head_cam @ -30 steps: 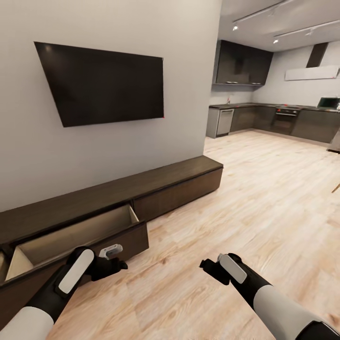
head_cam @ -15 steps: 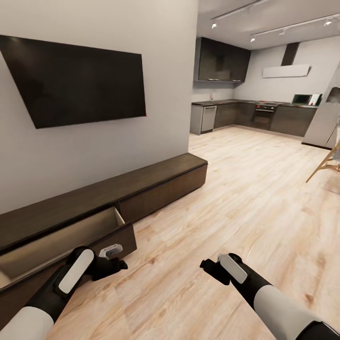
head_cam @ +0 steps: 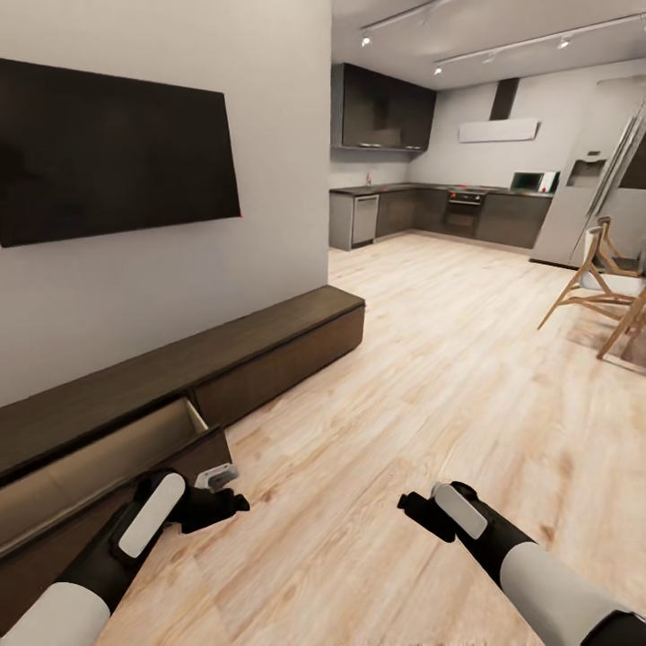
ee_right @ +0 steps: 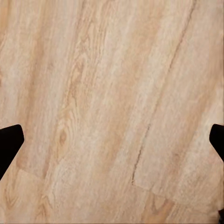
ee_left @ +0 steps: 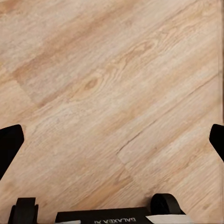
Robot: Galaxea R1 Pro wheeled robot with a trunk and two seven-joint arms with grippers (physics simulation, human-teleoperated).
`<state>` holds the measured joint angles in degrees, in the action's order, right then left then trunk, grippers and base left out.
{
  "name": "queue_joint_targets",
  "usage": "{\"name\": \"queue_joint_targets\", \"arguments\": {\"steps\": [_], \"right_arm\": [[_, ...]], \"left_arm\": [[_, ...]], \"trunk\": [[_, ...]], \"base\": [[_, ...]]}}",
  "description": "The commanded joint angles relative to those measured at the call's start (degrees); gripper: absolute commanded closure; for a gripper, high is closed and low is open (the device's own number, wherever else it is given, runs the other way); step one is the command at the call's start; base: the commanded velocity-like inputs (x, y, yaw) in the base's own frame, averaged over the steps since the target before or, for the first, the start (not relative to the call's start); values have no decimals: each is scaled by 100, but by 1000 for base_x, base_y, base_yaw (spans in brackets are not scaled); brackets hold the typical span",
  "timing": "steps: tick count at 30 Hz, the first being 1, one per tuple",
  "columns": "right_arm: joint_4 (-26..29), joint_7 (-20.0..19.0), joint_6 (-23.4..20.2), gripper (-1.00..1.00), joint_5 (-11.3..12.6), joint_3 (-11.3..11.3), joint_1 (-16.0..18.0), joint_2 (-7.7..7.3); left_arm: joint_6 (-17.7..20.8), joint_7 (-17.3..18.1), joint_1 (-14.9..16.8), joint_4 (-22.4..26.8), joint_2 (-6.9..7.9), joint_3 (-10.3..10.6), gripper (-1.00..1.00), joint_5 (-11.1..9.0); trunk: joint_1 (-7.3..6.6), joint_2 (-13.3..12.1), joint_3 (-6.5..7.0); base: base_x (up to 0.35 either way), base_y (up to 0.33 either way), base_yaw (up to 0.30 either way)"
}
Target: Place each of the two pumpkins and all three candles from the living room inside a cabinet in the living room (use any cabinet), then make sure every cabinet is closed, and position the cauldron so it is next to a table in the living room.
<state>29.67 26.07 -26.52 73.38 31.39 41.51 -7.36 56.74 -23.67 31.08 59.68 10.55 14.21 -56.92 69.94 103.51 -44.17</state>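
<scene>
Head view showed the cabinet [head_cam: 179, 377] along the wall, one drawer [head_cam: 108, 458] open beside the left gripper [head_cam: 235, 502]. Both grippers' fingers were spread, empty; the right gripper [head_cam: 411, 507] hung over floor [head_cam: 431, 377]. Left open, that drawer would fail the task.

Head cam's bright & even, light mostly from the ceiling track spots [head_cam: 365, 40] over the kitchen end. Soft sheen on the wood floor [head_cam: 431, 377], no hard shadows. Wide-angle stretch at edges: TV [head_cam: 108, 152] looks skewed. Slight softness overall. Wrist cams evenly lit, floor grain a bit blurry.
</scene>
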Motion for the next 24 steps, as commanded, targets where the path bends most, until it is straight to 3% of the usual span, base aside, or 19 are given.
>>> {"name": "queue_joint_targets", "arguments": {"steps": [1, 9, 24], "right_arm": [[11, 41, -5, -100, 48, 37, 6, -33], [4, 47, -47, -100, 114, 40, 6, -282], [-6, 38, -11, -100, 116, 40, 3, -316]], "left_arm": [[4, -61, 3, 8, -9, 17, -100, -48], [4, -67, 3, 8, -34, 27, -100, -22], [7, -67, 3, 8, -25, 30, -100, -21]], "trunk": [[0, 3, -10], [0, 3, -30], [0, 3, -31]], "base": [[0, 0, -253], [0, -1, -268], [0, -58, -290]]}}
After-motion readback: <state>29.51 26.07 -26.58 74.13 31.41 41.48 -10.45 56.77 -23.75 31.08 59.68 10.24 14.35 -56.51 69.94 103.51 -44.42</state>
